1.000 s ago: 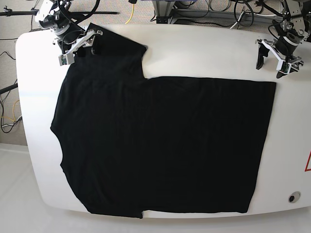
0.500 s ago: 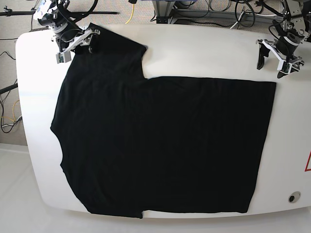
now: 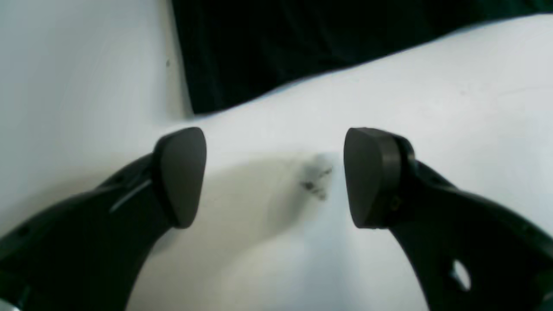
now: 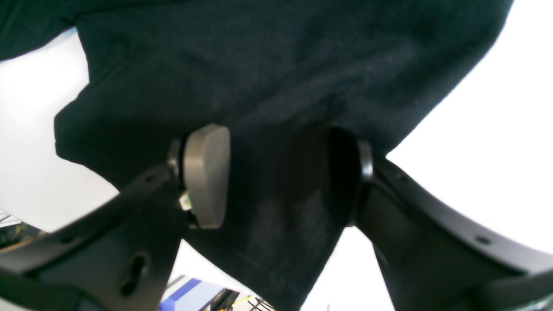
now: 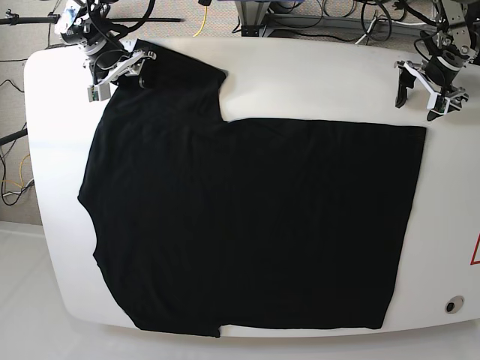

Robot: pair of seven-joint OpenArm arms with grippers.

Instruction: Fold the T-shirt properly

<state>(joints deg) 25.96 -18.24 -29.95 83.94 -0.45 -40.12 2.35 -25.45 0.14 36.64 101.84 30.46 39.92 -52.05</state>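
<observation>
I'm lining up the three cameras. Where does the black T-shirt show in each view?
Base: the plain black soft-cloth T-shirt covers most of the white table.
Left wrist: only its corner at top, beyond the open left hand.
Right wrist: cloth fills the frame, between the right hand's pads.
Shared landmark: the white table.

A big white table in a room full of wires.

The table is white, smooth and shiny, with round corners. It has a small round hole near one corner and a bit of a red sign at the edge. Behind the table lie many black cables and one yellow cable on a pale carpet. Grey metal legs stand there too. The floor in front is light and plain. The light is bright and even.
</observation>
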